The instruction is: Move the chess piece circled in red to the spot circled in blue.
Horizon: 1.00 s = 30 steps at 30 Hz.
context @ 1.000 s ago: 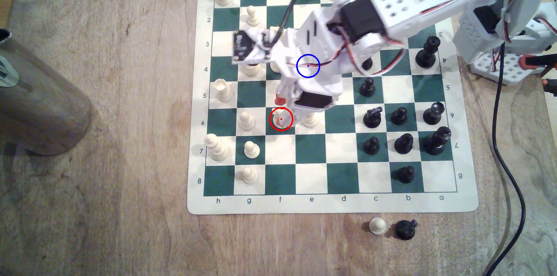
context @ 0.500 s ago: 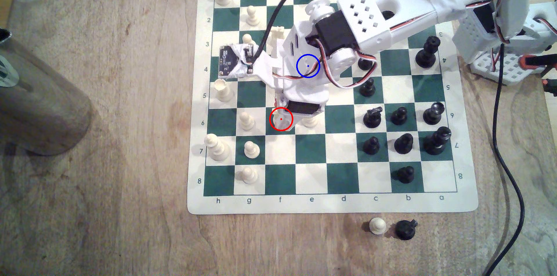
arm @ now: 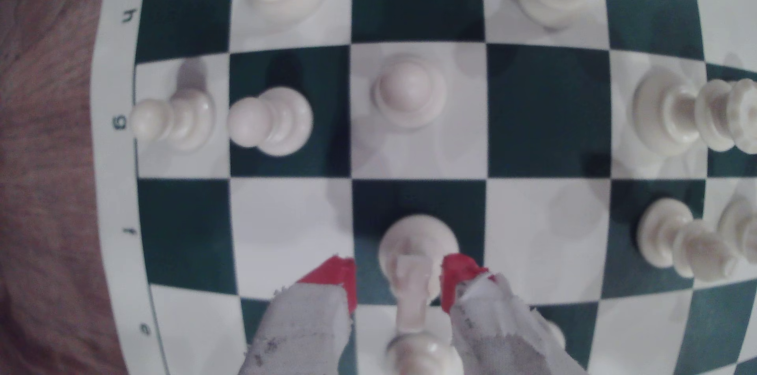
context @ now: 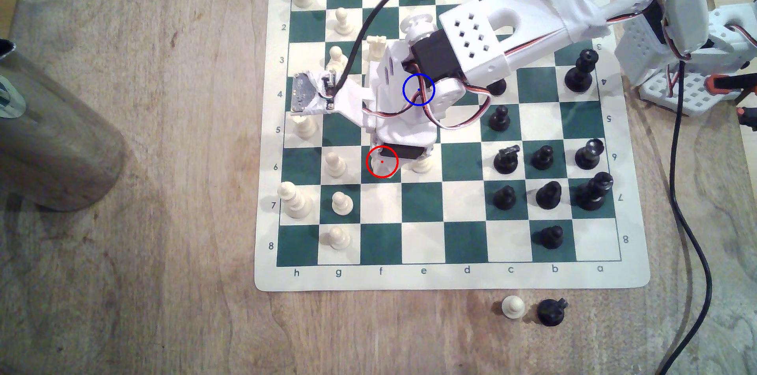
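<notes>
The cream-white knight [arm: 418, 250] stands on a green square with its round base flat on the board. My gripper [arm: 395, 283] is open around it, a red-tipped finger [arm: 332, 276] on one side with a gap and the other red tip [arm: 456, 276] close against the piece. In the exterior view the red ring marks the knight [context: 380, 169], mostly covered by my wrist [context: 403, 133]. The blue ring [context: 418, 89] is drawn over my arm, which hides the cream square under it.
A cream pawn [context: 422, 165] stands one square to the exterior view's right of the knight, another [context: 335, 165] one square to its left. Black pieces [context: 542, 158] crowd the board's right side. A pawn [context: 512, 306] and black knight [context: 551, 311] sit off the board. A metal cylinder [context: 53, 133] stands at left.
My wrist has lowered over the red-ringed knight. The red fingertip seen above the ring earlier is now hidden under the wrist, and the camera module has swung to the exterior view's left.
</notes>
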{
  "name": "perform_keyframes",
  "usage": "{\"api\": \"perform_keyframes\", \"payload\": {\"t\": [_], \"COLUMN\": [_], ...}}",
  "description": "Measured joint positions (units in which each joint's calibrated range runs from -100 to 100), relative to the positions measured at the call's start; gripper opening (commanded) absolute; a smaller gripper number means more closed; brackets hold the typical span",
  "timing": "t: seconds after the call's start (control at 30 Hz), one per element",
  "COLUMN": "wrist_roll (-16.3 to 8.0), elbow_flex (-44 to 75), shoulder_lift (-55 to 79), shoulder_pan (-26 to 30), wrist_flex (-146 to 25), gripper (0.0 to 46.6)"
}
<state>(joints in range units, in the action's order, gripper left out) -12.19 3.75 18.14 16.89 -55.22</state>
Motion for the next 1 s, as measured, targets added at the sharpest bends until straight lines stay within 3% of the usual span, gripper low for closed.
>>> {"api": "perform_keyframes", "payload": {"t": [0.13,0.63,0.77,0.83,1.0], "wrist_roll": [0.00,-0.39,-0.39,-0.39,-0.39], "elbow_flex": [0.90,0.90,0.90,0.90,0.90], "shoulder_lift": [0.00,1.42,1.42,1.51,1.51], "shoulder_pan": [0.00,0.00,0.37,0.44,0.37], "wrist_flex": [0.00,0.00,0.00,0.00,0.00], "gripper": [8.0,9.7,6.1,0.3,0.2]}}
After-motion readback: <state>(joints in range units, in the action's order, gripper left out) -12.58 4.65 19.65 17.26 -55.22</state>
